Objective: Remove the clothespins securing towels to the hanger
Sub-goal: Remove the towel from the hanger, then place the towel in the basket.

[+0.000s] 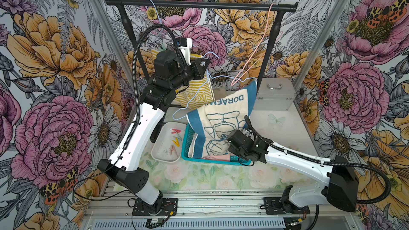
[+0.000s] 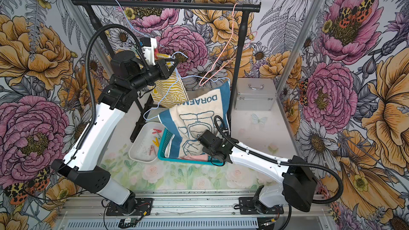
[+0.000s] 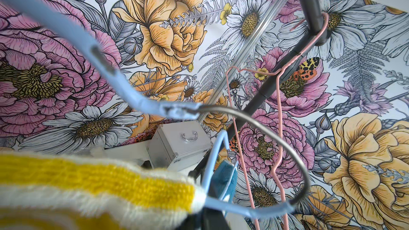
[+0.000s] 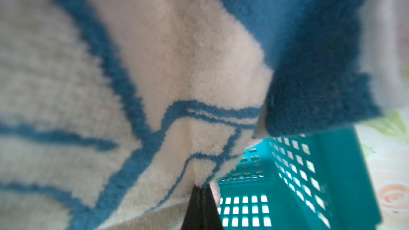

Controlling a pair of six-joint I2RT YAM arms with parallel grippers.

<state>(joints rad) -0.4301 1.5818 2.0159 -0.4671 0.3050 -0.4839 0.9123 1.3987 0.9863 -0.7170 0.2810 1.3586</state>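
In both top views clothespins [image 1: 175, 139] lie in a tray [image 1: 160, 153], and the left claw [image 1: 206, 62] is closed on the neck of a blue hanger in front of the yellow towel [image 1: 194, 89]. Left wrist — that towel hangs on a blue hanger [image 3: 243, 211]. Right wrist — the right claw [image 4: 200, 188] pinches the cream towel [image 4: 177, 63] over the basket [image 4: 332, 173].

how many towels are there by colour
yellow-and-white striped towel: 1
cream towel with blue border: 1
pale pink towel: 1
total: 3
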